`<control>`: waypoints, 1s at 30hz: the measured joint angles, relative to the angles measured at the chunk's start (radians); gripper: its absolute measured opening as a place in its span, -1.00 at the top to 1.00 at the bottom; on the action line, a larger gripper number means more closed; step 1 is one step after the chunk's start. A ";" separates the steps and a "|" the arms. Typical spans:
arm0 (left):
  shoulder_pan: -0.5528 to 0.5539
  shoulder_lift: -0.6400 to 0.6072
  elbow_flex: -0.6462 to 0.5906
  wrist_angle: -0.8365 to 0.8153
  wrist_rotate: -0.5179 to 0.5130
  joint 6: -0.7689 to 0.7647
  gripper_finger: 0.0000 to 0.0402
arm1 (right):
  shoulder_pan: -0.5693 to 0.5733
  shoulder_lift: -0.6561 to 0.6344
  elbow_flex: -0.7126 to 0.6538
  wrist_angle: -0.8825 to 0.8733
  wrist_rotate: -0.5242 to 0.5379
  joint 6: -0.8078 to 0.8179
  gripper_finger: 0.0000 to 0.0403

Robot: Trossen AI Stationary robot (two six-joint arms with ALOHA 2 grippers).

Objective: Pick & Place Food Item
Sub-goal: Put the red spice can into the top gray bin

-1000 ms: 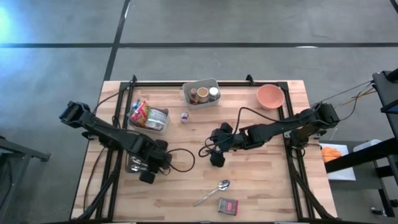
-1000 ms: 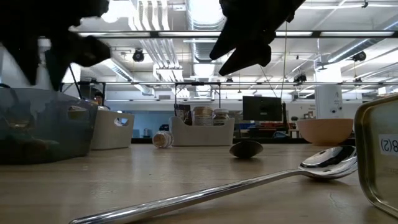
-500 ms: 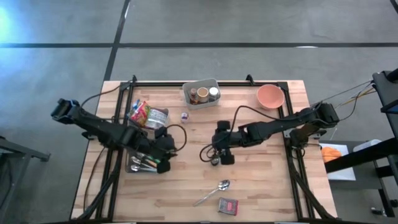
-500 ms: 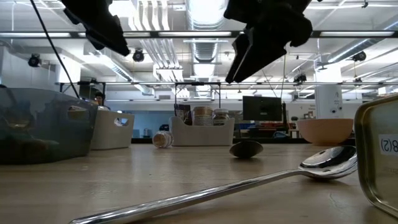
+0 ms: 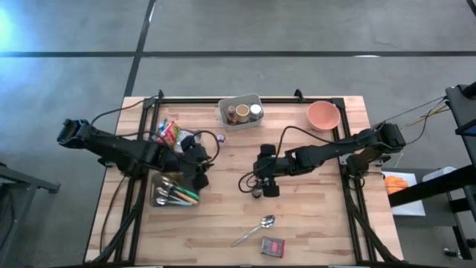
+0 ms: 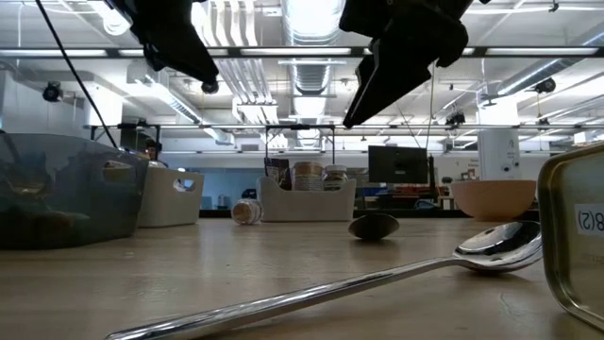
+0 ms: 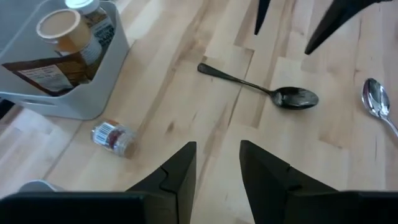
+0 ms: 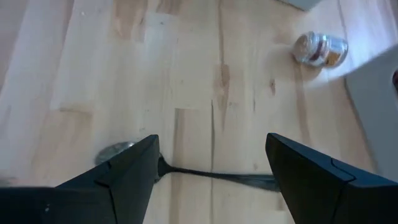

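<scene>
Reaching phase, by the look of it: nothing is gripped yet. Going near to far, w/ the white bin [image 5: 222, 113] as ref: the tin [image 5: 273, 246] and silver spoon [image 5: 256, 229] lie well nearer than the bin, untouched. Right gripper [image 8: 211, 146] hangs nearer than the bin, jaws wide and empty, over the dark spoon [image 7: 258, 87], which isn't food. Left gripper [image 7: 216, 149] hovers nearer than the bin and off to its left side, jaws narrow w/ nothing between. Likely target is the small jar [image 7: 114, 135], lying on its side just in front of the bin. Next move prob. needs the left jaws wider, squared across the jar, then down.
</scene>
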 joint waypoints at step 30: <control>0.004 -0.005 -0.001 0.010 -0.045 0.079 0.37 | 0.160 0.001 0.156 -0.217 -0.140 0.476 -0.45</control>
